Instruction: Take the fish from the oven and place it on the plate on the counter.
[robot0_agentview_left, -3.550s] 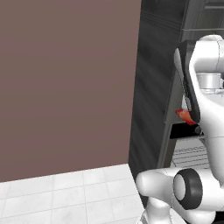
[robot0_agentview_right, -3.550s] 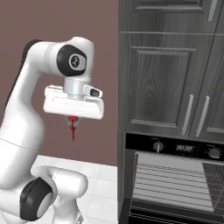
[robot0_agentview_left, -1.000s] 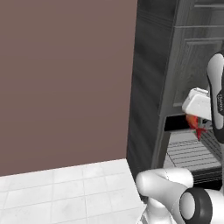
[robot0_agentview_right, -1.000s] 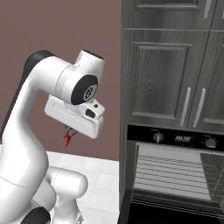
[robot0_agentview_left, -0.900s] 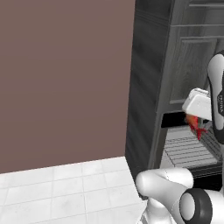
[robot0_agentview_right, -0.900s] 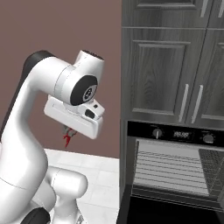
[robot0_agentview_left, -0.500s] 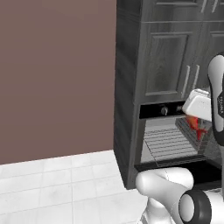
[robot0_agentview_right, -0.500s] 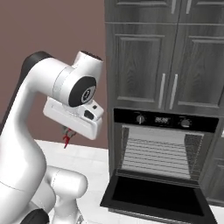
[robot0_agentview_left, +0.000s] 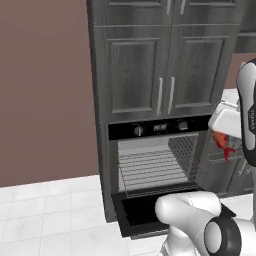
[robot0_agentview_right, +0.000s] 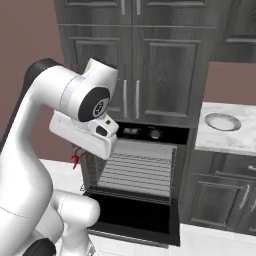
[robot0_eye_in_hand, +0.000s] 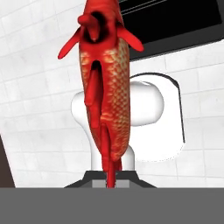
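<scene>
In the left base view, the oven (robot0_agentview_left: 155, 165) sits in the tall dark cabinets (robot0_agentview_left: 160, 60) with its door (robot0_agentview_left: 145, 212) dropped open and its grey racks (robot0_agentview_left: 150, 167) bare. The fish (robot0_agentview_left: 223, 145) hangs red under the white hand at the right edge, out in the air beside the oven. The gripper (robot0_agentview_left: 222, 141) pinches it there, though the tips are hard to make out. In the right base view, the fish (robot0_agentview_right: 76, 157) peeks out as a small red bit below the hand, left of the open oven (robot0_agentview_right: 132, 170). The gripper (robot0_agentview_right: 80, 149) is mostly hidden behind the hand. The plate (robot0_agentview_right: 223, 121) lies far to the right on the white counter (robot0_agentview_right: 225, 135), well apart from the fish. In the hand view, the fish (robot0_eye_in_hand: 107, 92) is big and close, with its tail end squeezed between the two dark tips of the gripper (robot0_eye_in_hand: 110, 174). White floor tiles (robot0_eye_in_hand: 39, 78) lie below.
</scene>
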